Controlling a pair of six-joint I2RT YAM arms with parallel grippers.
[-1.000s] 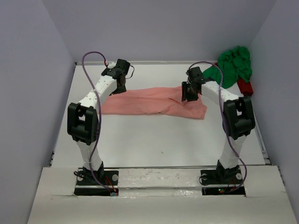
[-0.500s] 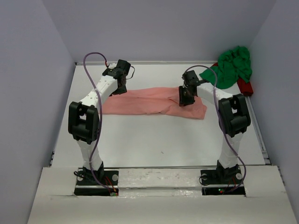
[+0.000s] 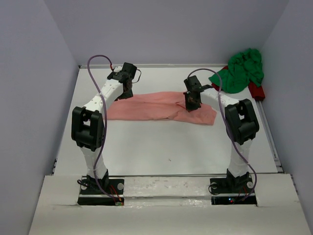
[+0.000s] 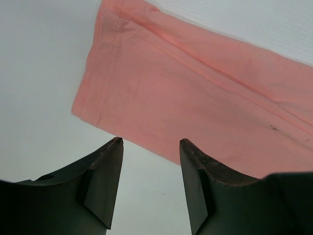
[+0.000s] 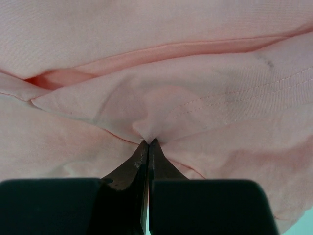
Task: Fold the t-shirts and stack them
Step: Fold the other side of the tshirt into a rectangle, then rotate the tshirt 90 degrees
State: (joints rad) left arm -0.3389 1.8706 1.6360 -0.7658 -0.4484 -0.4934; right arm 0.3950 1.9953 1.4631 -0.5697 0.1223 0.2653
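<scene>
Both arms reach forward, left claw (image 4: 150, 147) spread apart, right claw (image 5: 148, 143) pinched tight on the pink t-shirt (image 5: 195, 63).

There are two soft cloth short-sleeved shirts: one salmon-pink t-shirt (image 3: 156, 106) and one bright green t-shirt (image 3: 243, 68). One small red block-shaped object (image 3: 256, 91) and one white table (image 3: 161, 142) show. Two white-and-black robot arms, left arm (image 3: 100, 100) and right arm (image 3: 222, 100), carry two black two-finger grippers: left gripper (image 4: 150, 142), right gripper (image 5: 148, 143).
</scene>
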